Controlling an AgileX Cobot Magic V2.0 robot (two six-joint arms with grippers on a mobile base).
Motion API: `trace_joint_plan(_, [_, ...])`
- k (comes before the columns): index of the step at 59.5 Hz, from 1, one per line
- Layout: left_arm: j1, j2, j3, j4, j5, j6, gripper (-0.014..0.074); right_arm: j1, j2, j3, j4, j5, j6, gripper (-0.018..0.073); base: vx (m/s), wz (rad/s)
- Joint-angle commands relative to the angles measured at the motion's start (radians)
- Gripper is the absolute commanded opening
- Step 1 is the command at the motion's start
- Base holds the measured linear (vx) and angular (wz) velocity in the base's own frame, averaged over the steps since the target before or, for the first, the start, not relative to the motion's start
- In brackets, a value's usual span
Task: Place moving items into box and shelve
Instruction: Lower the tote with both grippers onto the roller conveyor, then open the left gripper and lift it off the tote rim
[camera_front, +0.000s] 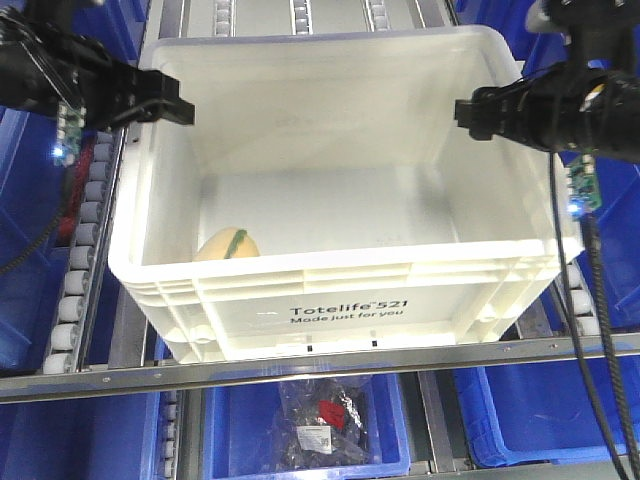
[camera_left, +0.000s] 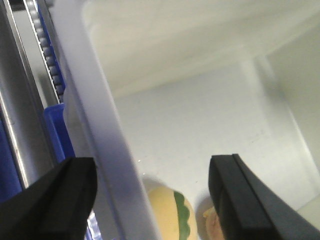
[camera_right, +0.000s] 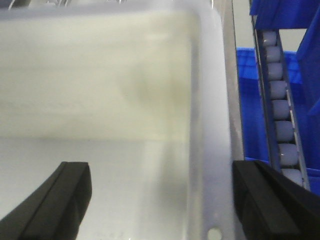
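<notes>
Toys are sitting in the crate (camera_front: 340, 300) already: yellow one (camera_left: 172, 212) just below the left gripper (camera_left: 152, 200), whose jaws are gaping astride the wall. Right gripper (camera_right: 160, 197) is straddling the opposite wall, also spread. Shelving's looking like what's left

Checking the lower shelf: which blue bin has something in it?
The middle blue bin under the crate: it holds a clear bag with red contents.
</notes>
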Motion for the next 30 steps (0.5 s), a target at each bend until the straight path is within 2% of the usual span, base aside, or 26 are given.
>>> trace_joint_plan(1, [-0.006,-0.064,-0.037,-0.032,-0.045,-0.014,0.0565,-0.004,-0.069,-0.033,-0.01,-0.094,-0.005,0.0599,0.0,0.0])
trace_joint_plan(14, [-0.006,-0.087,-0.037,-0.033,0.06,-0.017,0.0565,-0.004,-0.128,-0.033,-0.012,0.064,-0.005,0.0594,0.0,0.0])
trace_joint_plan(30, [-0.006,-0.139,-0.037,-0.034,0.121,-0.049,0.0542,-0.004,-0.162,-0.033,-0.012,0.091,-0.005,0.0594,0.0,0.0])
